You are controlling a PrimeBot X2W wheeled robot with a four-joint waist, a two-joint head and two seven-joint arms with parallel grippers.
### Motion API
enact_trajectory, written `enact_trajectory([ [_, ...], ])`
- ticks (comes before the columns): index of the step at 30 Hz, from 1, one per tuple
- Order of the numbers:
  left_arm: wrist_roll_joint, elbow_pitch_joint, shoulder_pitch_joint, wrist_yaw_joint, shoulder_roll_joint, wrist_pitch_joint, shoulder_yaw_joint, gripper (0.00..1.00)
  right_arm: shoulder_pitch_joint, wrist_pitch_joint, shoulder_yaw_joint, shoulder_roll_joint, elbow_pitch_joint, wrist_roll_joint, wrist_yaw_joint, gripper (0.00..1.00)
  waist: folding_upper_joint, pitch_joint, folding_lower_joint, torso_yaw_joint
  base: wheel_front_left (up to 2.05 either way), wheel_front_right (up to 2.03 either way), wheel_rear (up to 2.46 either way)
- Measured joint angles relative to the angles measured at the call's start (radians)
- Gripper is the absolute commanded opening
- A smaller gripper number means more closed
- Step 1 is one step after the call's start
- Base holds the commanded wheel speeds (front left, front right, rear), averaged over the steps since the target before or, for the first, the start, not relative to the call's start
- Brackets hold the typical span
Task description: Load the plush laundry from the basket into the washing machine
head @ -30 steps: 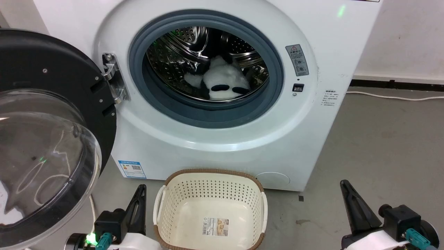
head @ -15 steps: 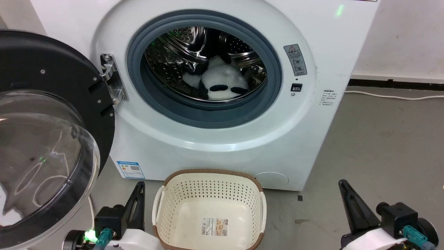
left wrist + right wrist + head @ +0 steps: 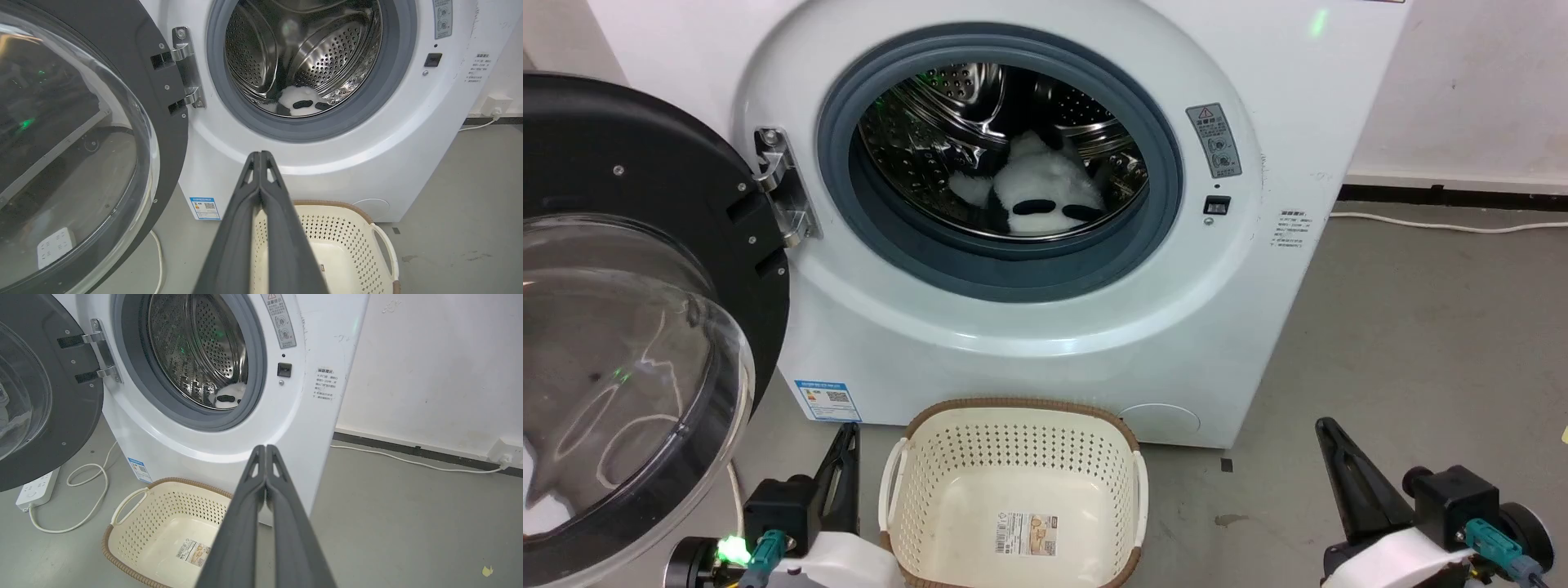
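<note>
Deep in the washing machine [image 3: 1029, 359], the plush laundry [image 3: 1045, 196] has stayed put; only my head camera drifted. With the near basket [image 3: 1013, 406] empty and my left gripper [image 3: 260, 155] and right gripper [image 3: 266, 447] both pinched shut on nothing, loading looks done.
</note>
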Motion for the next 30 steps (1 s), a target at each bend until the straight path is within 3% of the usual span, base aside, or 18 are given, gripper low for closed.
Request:
enact_trajectory([
  [30, 0.041, -0.035, -0.008, 0.013, -0.006, 0.060, 0.019, 0.00, -0.024, 0.062, 0.000, 0.000, -0.012, -0.025, 0.000, 0.00, 0.0000, 0.000, 0.0000, -0.012, 0.00, 0.00, 0.00],
])
